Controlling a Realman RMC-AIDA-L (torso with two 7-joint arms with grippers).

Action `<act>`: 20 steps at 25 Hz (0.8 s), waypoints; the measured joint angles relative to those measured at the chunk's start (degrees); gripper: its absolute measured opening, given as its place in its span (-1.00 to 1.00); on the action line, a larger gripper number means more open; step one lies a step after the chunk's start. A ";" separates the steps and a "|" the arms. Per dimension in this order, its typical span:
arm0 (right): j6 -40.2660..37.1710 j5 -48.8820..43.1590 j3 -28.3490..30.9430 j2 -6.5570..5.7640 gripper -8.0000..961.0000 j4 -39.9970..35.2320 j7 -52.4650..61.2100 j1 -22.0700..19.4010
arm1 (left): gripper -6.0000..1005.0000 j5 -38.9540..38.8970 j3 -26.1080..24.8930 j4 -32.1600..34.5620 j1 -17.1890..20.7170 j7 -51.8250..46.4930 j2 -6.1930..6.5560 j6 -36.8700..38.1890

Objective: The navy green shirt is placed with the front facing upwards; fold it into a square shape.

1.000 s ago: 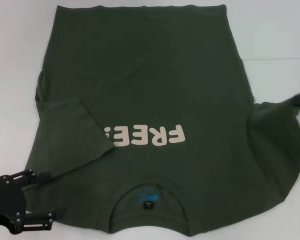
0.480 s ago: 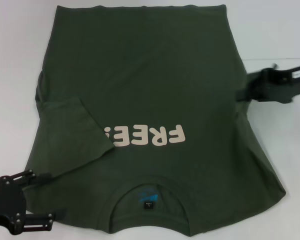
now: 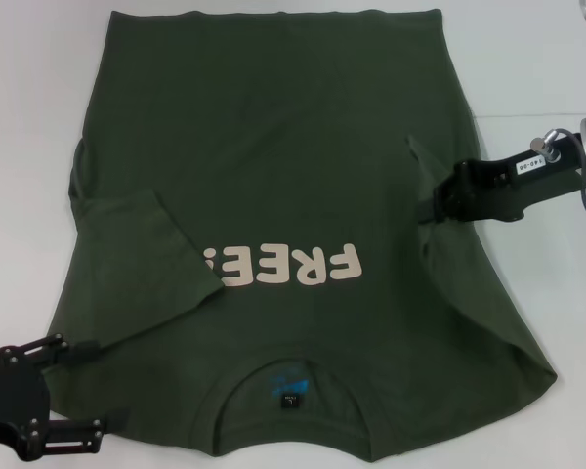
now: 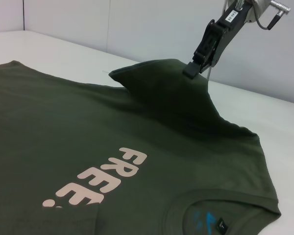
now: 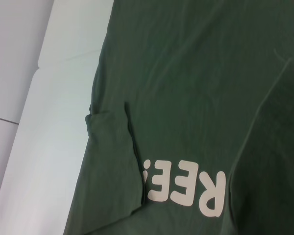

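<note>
Head view shows me the navy green shirt [image 3: 273, 176] spread face-up across the white surface [image 3: 527, 59], my right claw [image 3: 432, 203] at mid-right clenched on its lifted sleeve, soft limp cloth best pinched at hems, left claw [image 3: 96, 436] released, lower left.

navy green shirt [image 3: 273, 195] lies front up on the table — left sleeve folded inward, right sleeve lifted.

The navy green shirt [image 3: 273, 147] is plain dark olive, with cream "FREE!" lettering [image 3: 281, 266] and a small blue neck label [image 3: 287, 382]. The desk [image 3: 29, 98] is white; both grippers are black.
</note>
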 joint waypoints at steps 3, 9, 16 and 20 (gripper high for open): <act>0.45 0.01 -0.04 0.09 -0.67 0.77 0.19 0.02 | 0.87 0.03 0.00 -0.02 -0.01 0.00 0.00 -0.04; 1.65 1.58 0.76 0.11 -0.65 2.53 -0.04 -0.11 | 0.87 -0.04 -0.06 -0.09 -0.05 -0.08 0.00 0.20; 1.57 6.83 0.88 -0.64 -0.31 3.27 -1.36 -1.69 | 0.87 -0.24 -1.42 -0.37 -0.39 -0.88 0.00 1.08; 1.37 8.74 0.95 -0.94 -0.05 3.28 -3.69 -2.83 | 0.87 -0.99 -1.52 -1.09 -0.44 -2.15 0.00 1.06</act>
